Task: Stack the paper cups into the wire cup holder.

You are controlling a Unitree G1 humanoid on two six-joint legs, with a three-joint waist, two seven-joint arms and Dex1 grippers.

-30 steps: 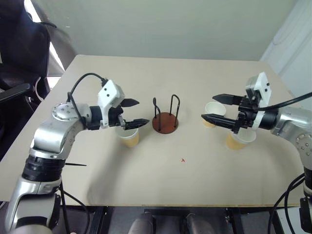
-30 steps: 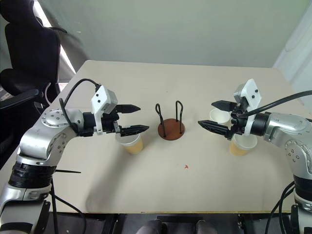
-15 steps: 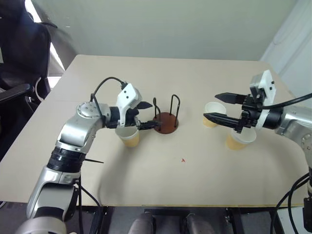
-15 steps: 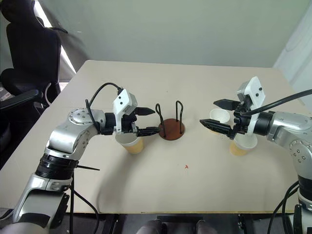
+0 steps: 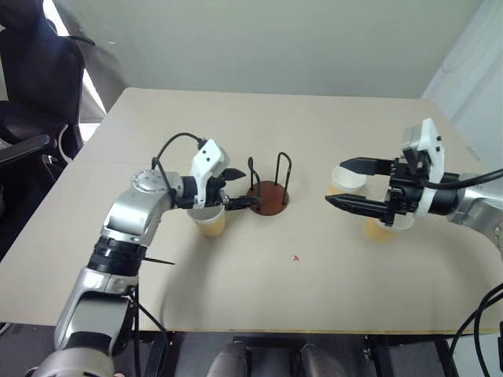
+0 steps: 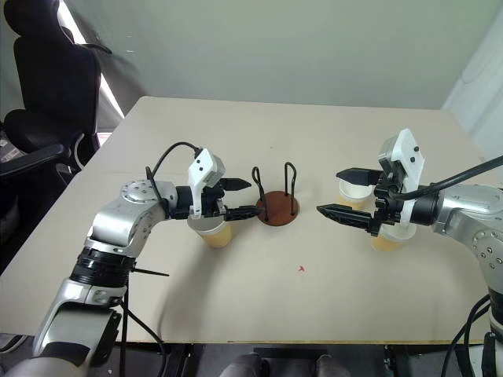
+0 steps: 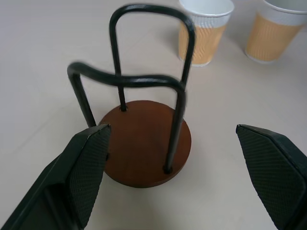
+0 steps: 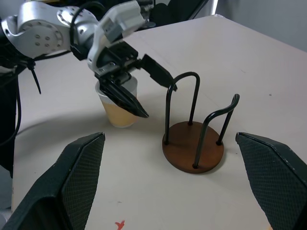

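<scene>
Beige table (image 5: 259, 306) carries everything. Left gripper (image 5: 236, 188) has its fingers apart above one paper cup (image 5: 209, 221), tips near the wire cup holder (image 5: 268, 191). Right gripper (image 5: 348, 184), fingers apart too, hovers beside two more cups (image 6: 351, 185). Black chair (image 6: 47, 86) stands behind.

Beige table (image 5: 236, 298), matte, with a small red mark (image 5: 295, 257) near the front. Behind it a plain pale grey-green wall (image 5: 275, 39). To the left, a black office chair (image 5: 35, 86) with armrest, standing beside the table's edge. Bright strip of daylight (image 5: 67, 39) slanting down behind the chair. On the far right, a white panel (image 5: 471, 71) leaning into the corner.
</scene>
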